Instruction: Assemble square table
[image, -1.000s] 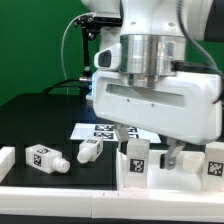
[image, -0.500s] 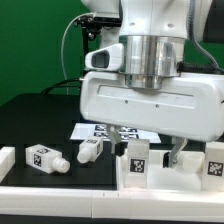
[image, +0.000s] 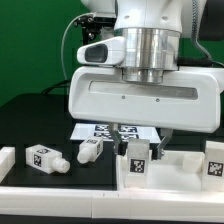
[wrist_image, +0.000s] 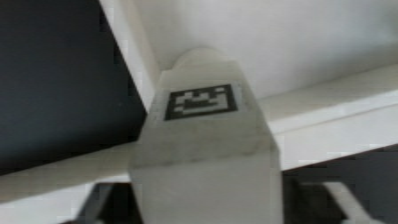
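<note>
The square table top (image: 185, 180) lies near us on the exterior view's right, and the gripper (image: 142, 142) is closing on a leg (image: 137, 157) standing at its corner; if the leg leans, it could jam or slip out.

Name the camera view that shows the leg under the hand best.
The wrist view: the leg fills the middle of the picture, its tag facing the camera, right in front of the hand. The exterior view shows the same leg only small, low under the bulky hand, with little but its tagged face clear.
</note>
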